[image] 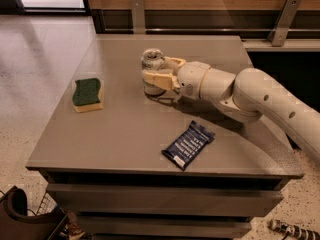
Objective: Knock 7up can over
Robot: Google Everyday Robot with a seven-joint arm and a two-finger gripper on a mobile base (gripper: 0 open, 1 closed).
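Smooth glossy plastic pincer [156, 68] at shiny metal 7up can [152, 59]; table [125, 134] matt; wrapper [188, 145] glossy; sponge [86, 92] rough.

Table [125, 134] bears sponge [87, 94], wrapper [188, 145], 7up can [151, 60] within hand [154, 68].
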